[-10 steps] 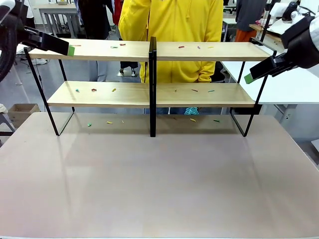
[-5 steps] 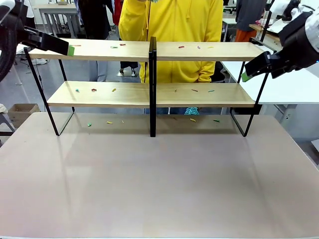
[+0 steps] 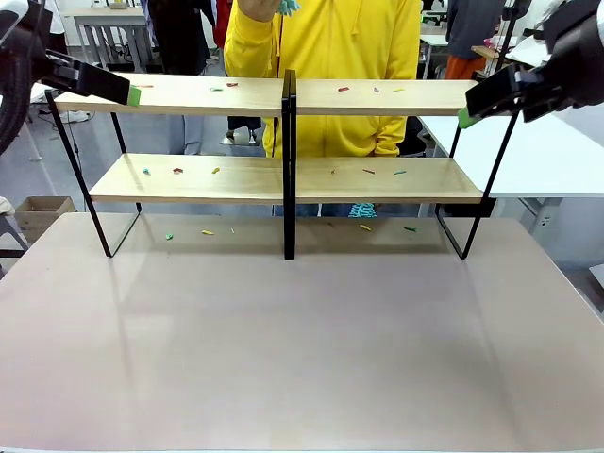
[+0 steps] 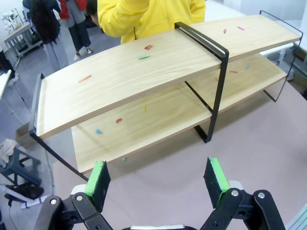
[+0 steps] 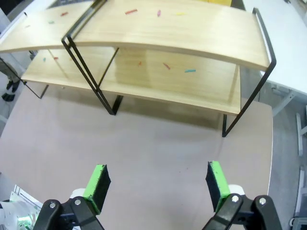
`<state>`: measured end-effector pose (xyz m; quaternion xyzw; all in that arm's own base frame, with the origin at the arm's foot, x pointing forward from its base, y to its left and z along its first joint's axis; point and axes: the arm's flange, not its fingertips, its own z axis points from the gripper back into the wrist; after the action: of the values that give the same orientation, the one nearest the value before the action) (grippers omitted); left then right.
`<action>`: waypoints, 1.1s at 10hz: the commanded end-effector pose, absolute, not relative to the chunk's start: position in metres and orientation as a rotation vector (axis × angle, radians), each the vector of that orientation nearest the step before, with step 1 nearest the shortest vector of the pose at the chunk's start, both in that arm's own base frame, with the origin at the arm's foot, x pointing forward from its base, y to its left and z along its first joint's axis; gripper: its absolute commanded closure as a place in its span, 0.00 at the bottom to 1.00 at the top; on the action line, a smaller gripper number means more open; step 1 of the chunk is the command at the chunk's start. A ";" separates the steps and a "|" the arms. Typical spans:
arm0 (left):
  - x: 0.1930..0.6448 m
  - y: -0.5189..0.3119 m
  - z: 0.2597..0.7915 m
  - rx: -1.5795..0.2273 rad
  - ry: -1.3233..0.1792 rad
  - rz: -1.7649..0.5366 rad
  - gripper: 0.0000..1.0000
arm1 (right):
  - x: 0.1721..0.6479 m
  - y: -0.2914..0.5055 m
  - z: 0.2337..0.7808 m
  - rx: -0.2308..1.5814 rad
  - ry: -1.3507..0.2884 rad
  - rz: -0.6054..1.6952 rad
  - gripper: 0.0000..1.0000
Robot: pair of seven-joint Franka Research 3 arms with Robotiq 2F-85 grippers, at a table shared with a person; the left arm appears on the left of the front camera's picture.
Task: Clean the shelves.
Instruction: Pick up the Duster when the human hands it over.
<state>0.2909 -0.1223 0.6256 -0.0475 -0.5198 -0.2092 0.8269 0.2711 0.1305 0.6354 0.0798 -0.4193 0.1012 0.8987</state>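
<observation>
The shelves (image 3: 198, 94) stand across the far half of the table, two light-wood boards in a black frame with a centre upright (image 3: 289, 160). Small coloured scraps (image 3: 343, 89) lie on both boards and on the table under them. My left gripper (image 3: 132, 94) hangs open at the top board's left end. In the left wrist view its fingers (image 4: 98, 178) stand wide apart with nothing between them, looking down on the shelves (image 4: 144, 72). My right gripper (image 3: 466, 116) is open by the top board's right end. The right wrist view has the gripper (image 5: 156, 184) empty above the shelves (image 5: 168, 33).
A person in a yellow hoodie (image 3: 330, 47) stands right behind the shelves with one hand raised, holding something teal. The near half of the brownish table (image 3: 302, 340) is bare. A white table (image 3: 557, 156) stands to the right and a cardboard box (image 3: 38, 212) sits on the floor at left.
My right gripper has risen a little to the top board's right end. The left gripper has not moved. The person's hand has come down into view.
</observation>
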 end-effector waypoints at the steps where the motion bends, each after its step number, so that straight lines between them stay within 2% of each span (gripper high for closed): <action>1: 0.290 -0.122 0.626 -0.088 -1.107 -0.440 0.00 | 0.262 0.136 0.637 0.220 -0.932 0.215 0.00; 5: 0.290 -0.122 0.626 -0.088 -1.107 -0.440 0.00 | 0.261 0.137 0.645 0.265 -0.996 0.217 0.00; 11: 0.290 -0.122 0.626 -0.088 -1.107 -0.440 0.00 | 0.262 0.147 0.643 0.290 -0.989 0.263 0.00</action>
<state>0.2909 -0.1223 0.6256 -0.0474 -0.5198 -0.2092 0.8269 0.2607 0.1461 0.6472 0.1184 -0.4703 0.1202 0.8662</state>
